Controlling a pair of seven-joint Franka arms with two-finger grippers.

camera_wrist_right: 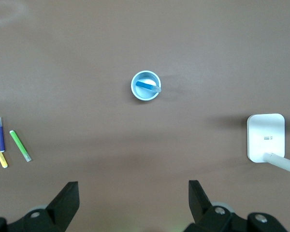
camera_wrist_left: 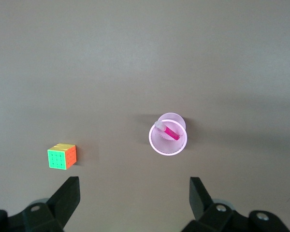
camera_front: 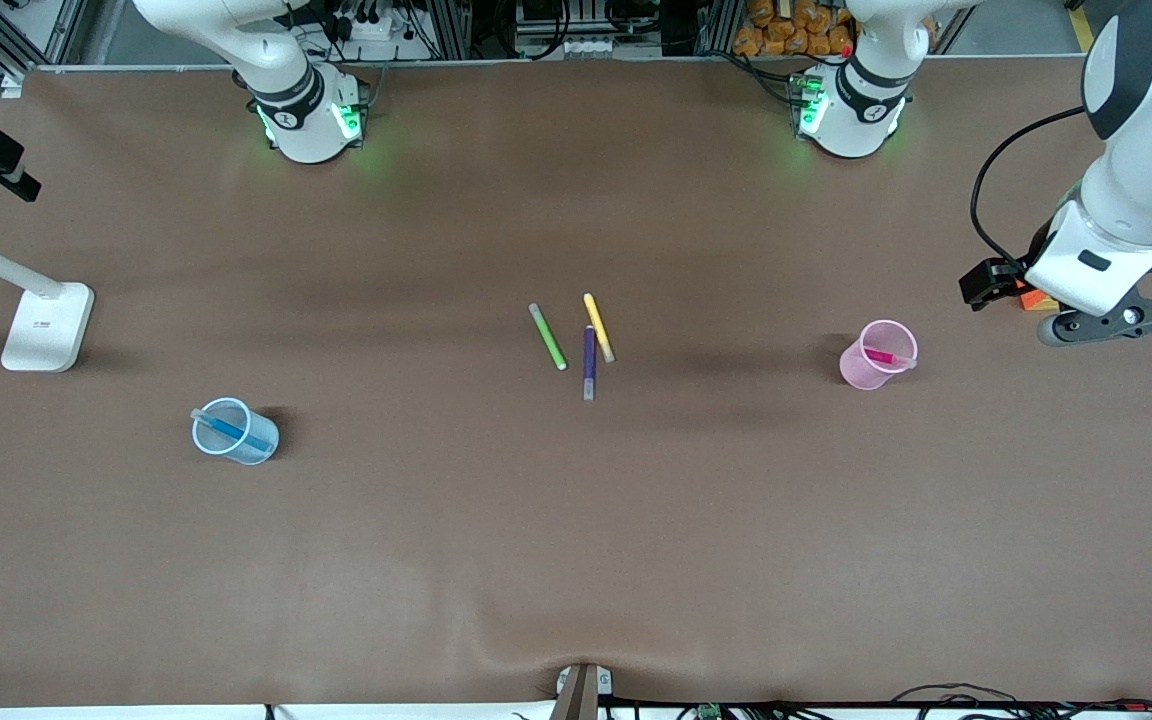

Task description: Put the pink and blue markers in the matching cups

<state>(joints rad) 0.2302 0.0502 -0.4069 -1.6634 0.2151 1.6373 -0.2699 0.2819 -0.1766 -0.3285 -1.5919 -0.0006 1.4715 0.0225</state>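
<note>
The pink marker (camera_front: pixel 880 356) (camera_wrist_left: pixel 170 133) leans inside the pale pink cup (camera_front: pixel 861 375) (camera_wrist_left: pixel 157 145) toward the left arm's end of the table. The blue marker (camera_front: pixel 229 429) (camera_wrist_right: pixel 146 87) leans inside the light blue cup (camera_front: pixel 261 445) (camera_wrist_right: pixel 137 92) toward the right arm's end. My left gripper (camera_wrist_left: pixel 134 186) hangs open and empty, high over the table beside the pink cup. My right gripper (camera_wrist_right: pixel 134 189) is open and empty too, high above the table with the blue cup in its view; it is at the left edge of the front view.
Green (camera_front: pixel 547 337), yellow (camera_front: pixel 598 327) and dark purple (camera_front: pixel 589 362) markers lie together mid-table. A colour cube (camera_wrist_left: pixel 62 156) sits near the pink cup under the left hand. A white lamp base (camera_front: pixel 47 326) stands at the right arm's end.
</note>
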